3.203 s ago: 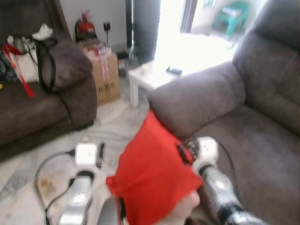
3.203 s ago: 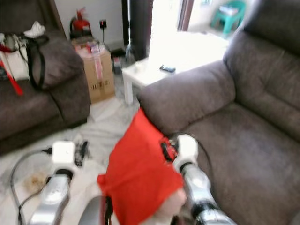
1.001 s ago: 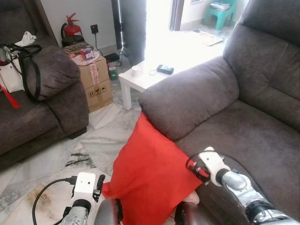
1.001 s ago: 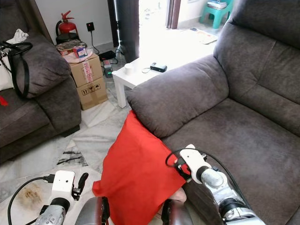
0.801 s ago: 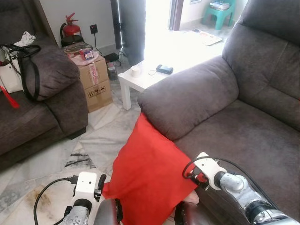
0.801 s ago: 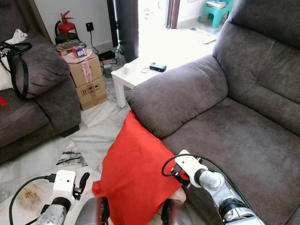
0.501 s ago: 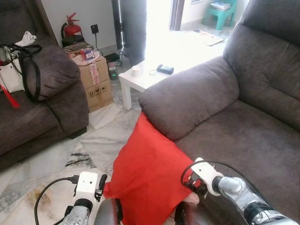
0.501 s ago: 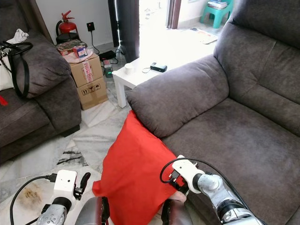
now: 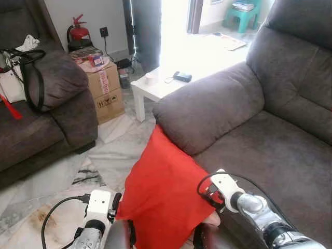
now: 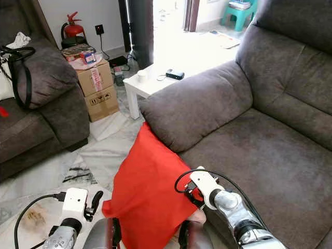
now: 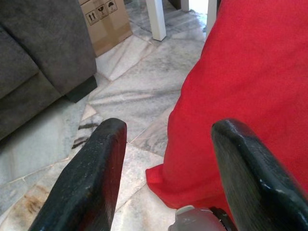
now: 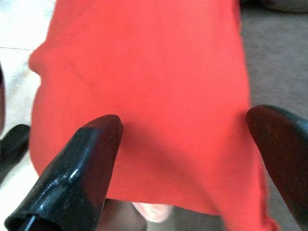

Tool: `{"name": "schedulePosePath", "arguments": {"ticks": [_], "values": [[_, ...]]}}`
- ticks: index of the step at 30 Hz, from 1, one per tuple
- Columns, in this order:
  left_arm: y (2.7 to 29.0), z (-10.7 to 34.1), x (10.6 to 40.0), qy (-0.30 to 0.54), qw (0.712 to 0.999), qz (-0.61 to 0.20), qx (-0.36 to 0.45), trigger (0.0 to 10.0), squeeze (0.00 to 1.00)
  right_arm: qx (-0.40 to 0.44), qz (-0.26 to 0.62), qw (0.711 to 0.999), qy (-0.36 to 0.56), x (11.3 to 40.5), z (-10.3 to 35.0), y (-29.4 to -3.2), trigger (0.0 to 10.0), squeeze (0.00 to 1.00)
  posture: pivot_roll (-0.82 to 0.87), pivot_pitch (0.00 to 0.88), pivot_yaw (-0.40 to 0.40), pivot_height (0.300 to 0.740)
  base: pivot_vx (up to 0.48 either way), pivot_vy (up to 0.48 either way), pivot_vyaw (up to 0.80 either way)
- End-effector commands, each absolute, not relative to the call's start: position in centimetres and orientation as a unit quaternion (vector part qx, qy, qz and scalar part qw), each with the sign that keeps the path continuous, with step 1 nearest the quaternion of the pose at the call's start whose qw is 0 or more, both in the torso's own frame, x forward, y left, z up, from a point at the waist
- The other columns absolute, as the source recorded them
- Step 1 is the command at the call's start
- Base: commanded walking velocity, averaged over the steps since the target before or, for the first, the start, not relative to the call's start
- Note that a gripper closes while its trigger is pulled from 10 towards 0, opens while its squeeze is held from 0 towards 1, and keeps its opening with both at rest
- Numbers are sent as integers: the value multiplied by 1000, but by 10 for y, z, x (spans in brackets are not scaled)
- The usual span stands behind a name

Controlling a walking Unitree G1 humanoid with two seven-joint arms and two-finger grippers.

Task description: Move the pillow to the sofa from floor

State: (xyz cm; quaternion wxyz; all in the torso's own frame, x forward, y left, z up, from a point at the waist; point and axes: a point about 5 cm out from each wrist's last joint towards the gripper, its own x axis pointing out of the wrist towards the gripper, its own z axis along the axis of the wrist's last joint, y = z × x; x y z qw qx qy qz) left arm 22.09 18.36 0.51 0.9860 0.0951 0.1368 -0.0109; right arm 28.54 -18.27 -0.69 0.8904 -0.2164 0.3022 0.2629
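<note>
A red pillow (image 9: 163, 187) stands tilted with its top corner against the front of the grey sofa's armrest (image 9: 207, 106). A person's bare hand or foot pokes out at its lower right. My right gripper (image 9: 208, 195) is at the pillow's right edge, by the sofa seat (image 9: 270, 150). In the right wrist view it (image 12: 187, 120) is open, and the red cloth spans the gap between its fingers. My left gripper (image 9: 114, 203) is open beside the pillow's lower left corner. In the left wrist view (image 11: 171, 126) that corner lies between the fingers, over the marble floor (image 11: 130, 91).
A second dark sofa (image 9: 46, 109) with a white handbag (image 9: 13, 85) stands at the left. Behind it are a cardboard box (image 9: 104, 85) and a fire extinguisher (image 9: 77, 31). A white side table (image 9: 171, 83) stands behind the armrest. A black cable (image 9: 57, 218) trails by my left arm.
My right gripper has come down by the pillow's right edge. My left gripper has edged down toward the pillow's lower left corner. The pillow stays put.
</note>
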Motion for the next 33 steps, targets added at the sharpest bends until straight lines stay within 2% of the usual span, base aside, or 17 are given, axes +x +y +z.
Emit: {"name": "schedulePosePath", "arguments": {"ticks": [1,9,18,29,33], "values": [[181,5,219,138,985,-17,102,10000,0,-210,260,888,317,280,-12,-184,10000,0,95,79,-39,600,0,0,0],[176,4,214,142,985,-20,96,10000,0,-203,276,876,339,270,-21,-180,10000,0,95,105,-45,600,0,0,0],[171,3,208,146,985,-23,93,10000,0,-211,249,880,345,269,-24,-182,10000,0,102,134,-54,600,0,0,0],[166,7,205,143,985,-19,92,10000,0,-204,211,905,308,277,-21,-159,10000,0,116,166,-58,600,0,0,0],[165,9,206,141,985,-18,94,10000,0,-173,182,921,299,281,-19,-150,10000,0,124,165,-60,600,0,0,0]]}}
